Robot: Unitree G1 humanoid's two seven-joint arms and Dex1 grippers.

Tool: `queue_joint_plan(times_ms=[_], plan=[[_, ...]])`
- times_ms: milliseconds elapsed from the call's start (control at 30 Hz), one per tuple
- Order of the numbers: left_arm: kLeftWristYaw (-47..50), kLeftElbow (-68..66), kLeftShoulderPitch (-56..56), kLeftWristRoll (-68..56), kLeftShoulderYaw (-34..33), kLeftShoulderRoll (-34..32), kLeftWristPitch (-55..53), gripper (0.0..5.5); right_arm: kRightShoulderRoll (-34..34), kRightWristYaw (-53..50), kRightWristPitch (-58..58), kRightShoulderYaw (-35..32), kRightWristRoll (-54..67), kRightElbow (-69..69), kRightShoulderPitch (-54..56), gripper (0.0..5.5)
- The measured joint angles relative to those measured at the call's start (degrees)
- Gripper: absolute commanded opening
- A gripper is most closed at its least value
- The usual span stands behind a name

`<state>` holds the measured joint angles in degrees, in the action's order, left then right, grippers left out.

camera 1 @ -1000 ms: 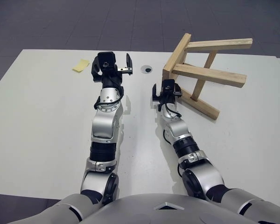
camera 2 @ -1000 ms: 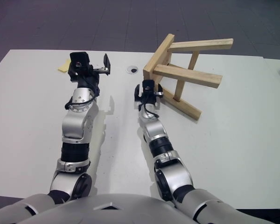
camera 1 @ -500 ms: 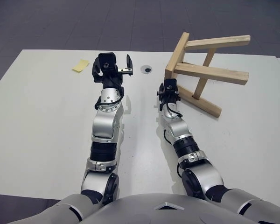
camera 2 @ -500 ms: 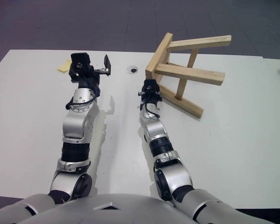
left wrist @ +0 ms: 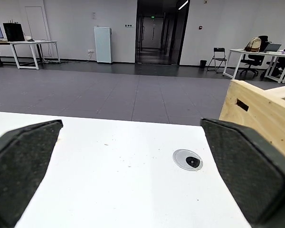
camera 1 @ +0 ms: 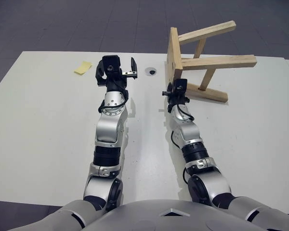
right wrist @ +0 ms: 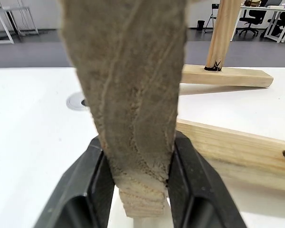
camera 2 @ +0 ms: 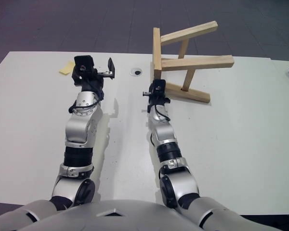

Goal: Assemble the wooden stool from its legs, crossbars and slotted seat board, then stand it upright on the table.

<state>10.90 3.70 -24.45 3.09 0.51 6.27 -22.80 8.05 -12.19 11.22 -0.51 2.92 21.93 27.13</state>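
Far left on the white table: a yellow sticky note, lying flat. Just right of it, the left gripper, spread wide and holding nothing, aimed at the far edge. Beyond it, a round grommet set into the table top, apart from both grippers. Further right, the right gripper, pinching the bottom edge of the slotted seat board, fingers pressed against both faces of the wood. Beside it, the wooden stool tipped on its side: seat board on edge and near upright, legs pointing right. Lowest leg along the table, upper leg angled into the air, crossbars joining them. Cannot tell whether the board's bottom edge touches the table.
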Motion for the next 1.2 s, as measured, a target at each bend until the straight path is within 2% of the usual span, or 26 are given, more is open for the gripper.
queue_joint_plan(times_ms=[233, 467, 667, 833, 900, 1000, 1033, 1200], plan=[[0.0, -0.3, 0.0, 0.0, 0.0, -0.1, 0.0, 5.40, 0.2, 2.8, 19.7, -4.6, 15.1, -24.0, -2.4, 1.34], [0.0, -0.6, 0.0, 0.0, 0.0, -0.1, 0.0, 5.40, -0.1, -9.4, 26.4, -10.8, 35.9, -33.7, 0.9, 1.35], [-0.2, -0.6, 0.0, 0.0, 0.0, -0.3, 0.0, 5.40, -0.6, -23.6, 23.0, -17.4, 56.0, -38.6, 4.1, 1.35], [-0.7, -0.7, -0.2, 0.0, 0.1, -0.6, -0.1, 5.40, -0.5, -36.6, 7.1, -30.3, 80.9, -43.1, 4.0, 1.35], [-1.0, -0.6, -0.2, 0.1, 0.2, -0.8, -0.3, 5.40, -0.4, -38.6, 3.6, -32.8, 84.8, -44.5, 3.6, 1.35], [-1.5, -0.6, -0.2, 0.1, 0.8, -0.8, -0.4, 5.40, -0.3, -40.0, 1.7, -32.5, 86.7, -45.8, 2.8, 1.36], [-1.5, -0.6, -0.2, 0.1, 1.0, -0.7, -0.4, 5.40, -0.3, -40.0, 1.5, -32.1, 86.9, -45.9, 2.4, 1.74], [-1.5, -0.6, -0.3, 0.1, 1.1, -0.6, -0.7, 5.40, -0.2, -41.7, -0.2, -29.7, 89.3, -44.9, 0.8, 2.63]])
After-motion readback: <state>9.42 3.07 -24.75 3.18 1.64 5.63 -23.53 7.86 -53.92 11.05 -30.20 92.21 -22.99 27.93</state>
